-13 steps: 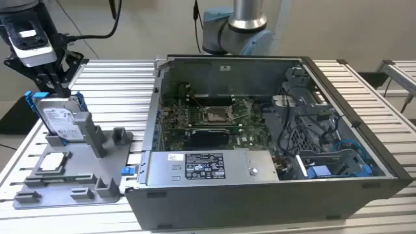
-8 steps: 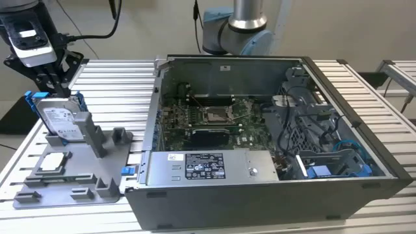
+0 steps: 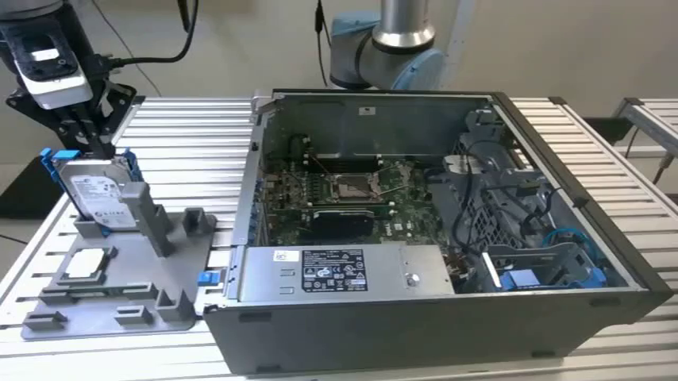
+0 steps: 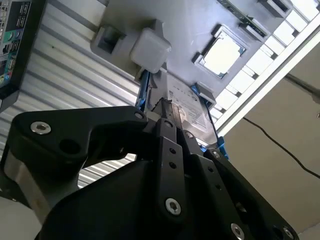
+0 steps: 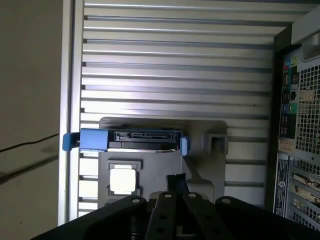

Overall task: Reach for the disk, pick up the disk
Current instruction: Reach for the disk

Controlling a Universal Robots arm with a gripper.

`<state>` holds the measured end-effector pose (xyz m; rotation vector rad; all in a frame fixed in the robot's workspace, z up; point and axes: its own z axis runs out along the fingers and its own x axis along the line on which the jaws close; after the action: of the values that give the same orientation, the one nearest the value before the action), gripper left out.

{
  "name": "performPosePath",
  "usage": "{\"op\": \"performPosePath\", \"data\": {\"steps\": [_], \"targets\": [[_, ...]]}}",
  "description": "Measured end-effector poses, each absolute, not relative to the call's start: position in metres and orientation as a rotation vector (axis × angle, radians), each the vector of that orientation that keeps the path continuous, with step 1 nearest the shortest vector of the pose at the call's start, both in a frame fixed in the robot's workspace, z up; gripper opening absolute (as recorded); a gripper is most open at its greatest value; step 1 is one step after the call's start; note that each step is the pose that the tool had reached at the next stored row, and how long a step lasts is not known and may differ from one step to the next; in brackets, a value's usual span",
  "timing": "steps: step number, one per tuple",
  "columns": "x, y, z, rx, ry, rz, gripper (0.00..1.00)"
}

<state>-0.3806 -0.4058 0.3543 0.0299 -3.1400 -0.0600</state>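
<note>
**Ana:** What is far over on the exterior view's left?

**Ben:** The black gripper (image 3: 98,145). It points down, and the disk (image 3: 95,194) is right under its tip.

**Ana:** Has it got hold of the disk?

**Ben:** I can't tell. The gripper is shut, and its fingers are at the disk's top edge, but I can't see if they hold it.

**Ana:** How does the disk sit?

**Ben:** It stands up on its edge in a grey holder (image 3: 127,274). It is silver with blue around it. In the first wrist view the disk (image 5: 142,137) lies just past the gripper (image 5: 176,179).

**Ana:** Any writing on it?

**Ben:** It has a white label (image 3: 94,190) with dark print, too small for me to read. In the second wrist view the disk (image 4: 192,112) is just past the gripper (image 4: 164,106), and the label shows there too.

**Ana:** What else is near the gripper?

**Ben:** A small square chip (image 3: 87,266) lies flat on the same holder. It is lower than the disk and not touching it.

**Ana:** And further right?

**Ben:** There is a big open computer case (image 3: 424,325), well away from the gripper, with a dark green board (image 3: 339,190) inside. A metal box at the front has a black-and-white sticker (image 3: 332,270) full of tiny print I can't read.

**Ana:** And farthest from the gripper?

**Ben:** A blue cable (image 3: 572,238) and a blue part (image 3: 525,279) sit in the case's right corner. Everything sits on a ribbed metal table (image 3: 190,135).
</note>
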Motion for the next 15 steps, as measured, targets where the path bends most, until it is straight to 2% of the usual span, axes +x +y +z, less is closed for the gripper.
{"op": "performPosePath", "data": {"steps": [15], "targets": [[-0.414,-0.383,0.352,0.035,-3.14,-0.06,0.0]]}}
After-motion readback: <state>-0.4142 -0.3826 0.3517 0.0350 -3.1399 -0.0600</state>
